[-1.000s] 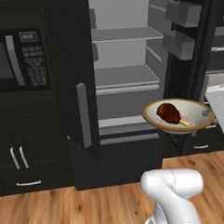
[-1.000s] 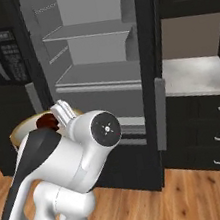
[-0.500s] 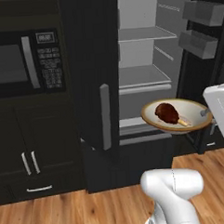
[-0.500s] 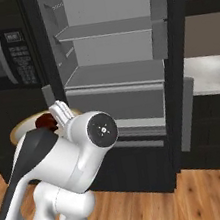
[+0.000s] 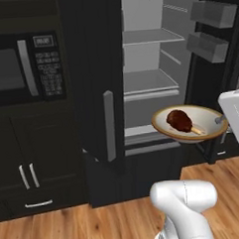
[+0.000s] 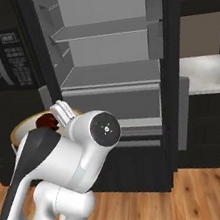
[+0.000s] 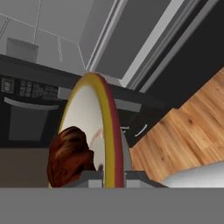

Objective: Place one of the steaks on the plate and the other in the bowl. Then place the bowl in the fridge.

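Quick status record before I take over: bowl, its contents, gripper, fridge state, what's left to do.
bowl: beige bowl held level in the air, in front of the fridge's lower shelves
contents: one reddish-brown drumstick lying inside it
gripper: gripper shut on the bowl's rim at its right side
fridge: fridge with doors open, grey shelves in view
microwave: microwave to the left of the fridge, door shut
remaining: bowl not yet set on a shelf
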You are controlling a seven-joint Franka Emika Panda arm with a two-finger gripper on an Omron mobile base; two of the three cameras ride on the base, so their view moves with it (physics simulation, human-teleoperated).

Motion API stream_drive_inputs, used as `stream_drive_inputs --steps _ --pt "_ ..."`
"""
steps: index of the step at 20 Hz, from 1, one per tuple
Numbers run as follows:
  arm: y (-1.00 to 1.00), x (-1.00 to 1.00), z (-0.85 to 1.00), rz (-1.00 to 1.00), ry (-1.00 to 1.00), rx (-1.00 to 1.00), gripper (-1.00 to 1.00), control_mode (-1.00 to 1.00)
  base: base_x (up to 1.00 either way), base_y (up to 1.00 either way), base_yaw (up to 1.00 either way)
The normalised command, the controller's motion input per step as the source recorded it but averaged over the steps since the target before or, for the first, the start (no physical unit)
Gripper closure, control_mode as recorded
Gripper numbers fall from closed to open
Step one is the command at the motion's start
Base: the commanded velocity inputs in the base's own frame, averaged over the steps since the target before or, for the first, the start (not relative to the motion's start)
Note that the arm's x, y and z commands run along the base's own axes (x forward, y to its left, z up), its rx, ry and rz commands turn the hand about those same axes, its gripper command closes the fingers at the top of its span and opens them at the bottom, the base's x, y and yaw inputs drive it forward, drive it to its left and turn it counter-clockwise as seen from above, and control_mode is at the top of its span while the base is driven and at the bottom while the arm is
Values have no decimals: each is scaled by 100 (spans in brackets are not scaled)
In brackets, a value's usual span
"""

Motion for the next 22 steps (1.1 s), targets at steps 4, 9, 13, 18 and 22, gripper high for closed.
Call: stream_drive_inputs --steps 4,9,13,18,22 --pt "0 0 0 0 0 0 100 100 20 -19 -7" --pt "0 0 0 0 0 0 100 100 5 -41 -14" --pt "0 0 0 0 0 0 100 100 1 -47 -25" --pt "0 0 0 0 0 0 100 100 42 -11 -22" --pt "0 0 0 0 0 0 100 100 63 6 -17"
